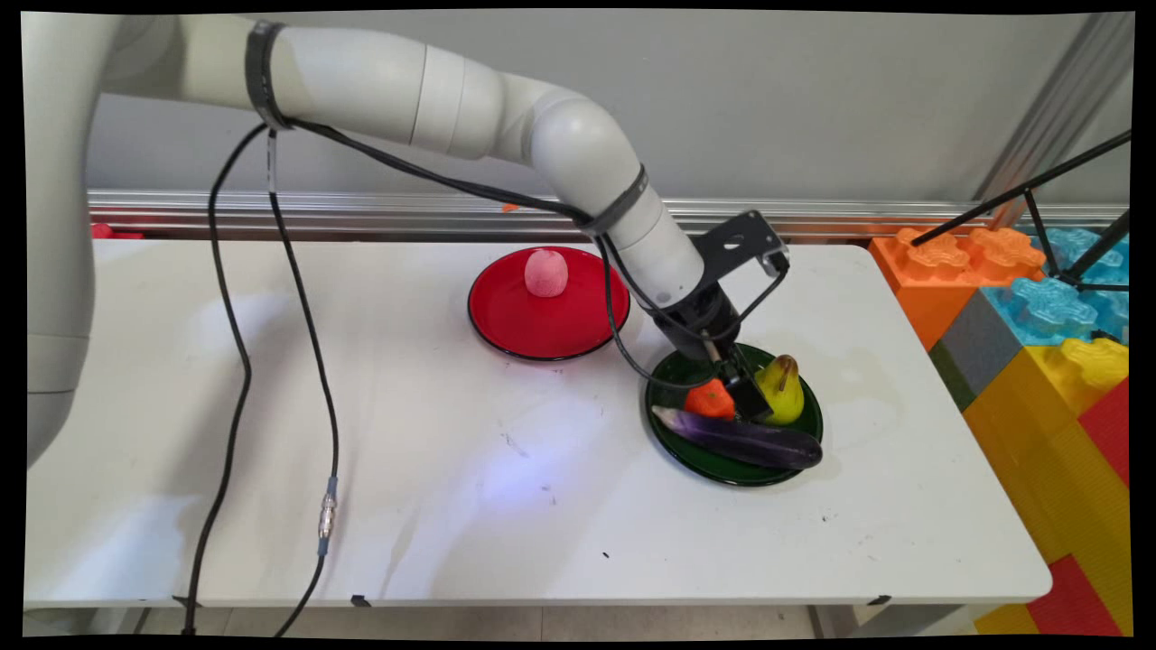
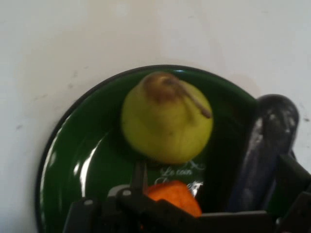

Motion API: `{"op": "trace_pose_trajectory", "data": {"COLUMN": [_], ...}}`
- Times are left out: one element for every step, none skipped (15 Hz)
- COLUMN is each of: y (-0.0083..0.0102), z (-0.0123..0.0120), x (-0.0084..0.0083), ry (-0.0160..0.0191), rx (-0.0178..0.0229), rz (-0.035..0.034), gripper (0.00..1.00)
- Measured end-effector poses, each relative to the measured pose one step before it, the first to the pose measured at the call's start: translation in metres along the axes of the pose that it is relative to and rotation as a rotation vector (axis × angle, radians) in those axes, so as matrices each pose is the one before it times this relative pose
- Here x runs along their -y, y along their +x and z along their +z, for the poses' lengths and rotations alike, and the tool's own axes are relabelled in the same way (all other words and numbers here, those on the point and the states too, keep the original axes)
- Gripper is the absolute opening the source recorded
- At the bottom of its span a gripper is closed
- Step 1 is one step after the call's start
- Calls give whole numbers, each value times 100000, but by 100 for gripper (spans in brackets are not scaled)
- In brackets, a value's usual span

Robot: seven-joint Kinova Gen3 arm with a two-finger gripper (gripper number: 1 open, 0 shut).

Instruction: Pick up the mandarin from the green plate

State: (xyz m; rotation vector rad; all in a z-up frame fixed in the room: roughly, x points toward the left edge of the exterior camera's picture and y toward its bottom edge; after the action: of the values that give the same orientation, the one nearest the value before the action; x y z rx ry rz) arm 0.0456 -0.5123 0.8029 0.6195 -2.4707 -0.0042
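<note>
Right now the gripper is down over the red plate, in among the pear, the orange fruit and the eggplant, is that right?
Not quite: the plate is wrong. The main view shows the gripper down over the green plate, among the pear, the orange fruit and the eggplant. The red plate sits apart to the left, holding only a pink fruit.

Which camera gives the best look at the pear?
The hand view: the pear fills the middle of it, standing on the green plate, stem and brown top plain. The main view shows it small, beside the gripper.
</note>
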Motion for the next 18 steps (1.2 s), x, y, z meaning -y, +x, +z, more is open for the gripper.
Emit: {"op": "trace_pose_trajectory", "data": {"y": [64,67,15,11,-31,-68,-16,-111,-107,-100,-129,-92,-81,-118,-90,-117,-104,-98], "z": [-108,-82,8,32,64,85,118,94,123,188,171,195,208,242,137,241,201,216], "x": [106,74,57,27,45,12,-25,-39,-94,-152,-112,-66,-56,-40,3,2,23,37], "ry": [1352,1426,1373,939,1310,1255,990,746,346,239,304,349,341,388,260,429,375,434], "rx": [663,583,655,486,765,877,832,863,790,859,678,437,365,426,228,319,222,190], "rz": [-3060,-3128,-2888,-2024,-3031,-3302,-2780,-2549,-1757,-1619,-1362,-910,-912,-1021,-570,-907,-724,-822], "gripper": [100,100,100,100,100,100,100,100,100,100,100,100,100,100,100,100,100,100]}}
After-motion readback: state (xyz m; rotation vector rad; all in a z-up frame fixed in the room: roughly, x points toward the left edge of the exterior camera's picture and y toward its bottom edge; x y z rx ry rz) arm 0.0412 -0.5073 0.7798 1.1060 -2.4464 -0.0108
